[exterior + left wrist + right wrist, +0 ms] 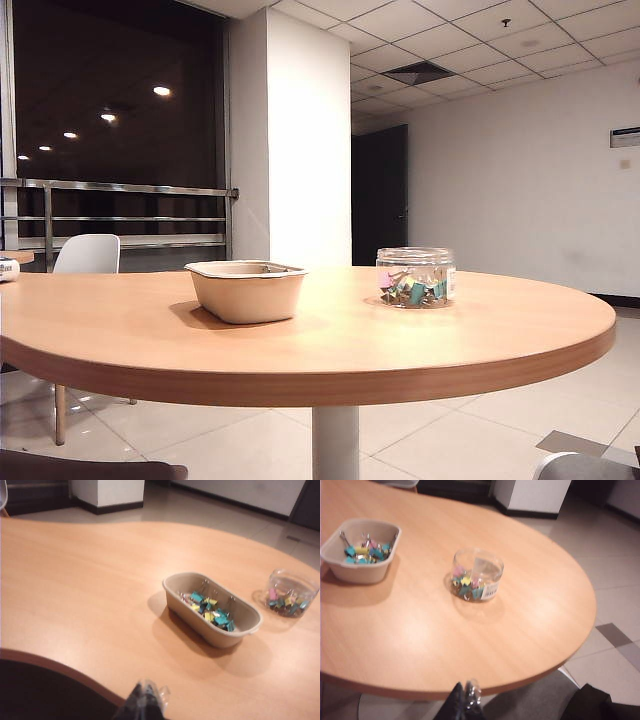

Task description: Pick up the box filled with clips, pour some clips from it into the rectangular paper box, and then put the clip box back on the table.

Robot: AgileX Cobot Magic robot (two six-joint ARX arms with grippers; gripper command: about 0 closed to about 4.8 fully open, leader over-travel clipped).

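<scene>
The box filled with clips point(415, 277) is a small clear jar that stands upright on the round table point(400, 340), right of the middle, with mixed-colour clips point(410, 290) in its bottom. The rectangular paper box point(246, 295) sits to its left, apart from it, and holds several clips point(212, 611). My left gripper point(145, 700) is shut and empty, back over the table's near edge, far from the paper box point(220, 637) and the jar point(291, 592). Shut and empty too, my right gripper point(467, 700) hangs off the table's edge, well short of the jar point(477, 575). Neither gripper shows in the exterior view.
A white chair point(87, 254) stands behind the table at the left, and a small white object point(8, 268) lies at the left edge. A white pillar point(295, 140) and a metal railing point(120, 187) are beyond. Tiled floor point(615, 595) lies past the table's rim.
</scene>
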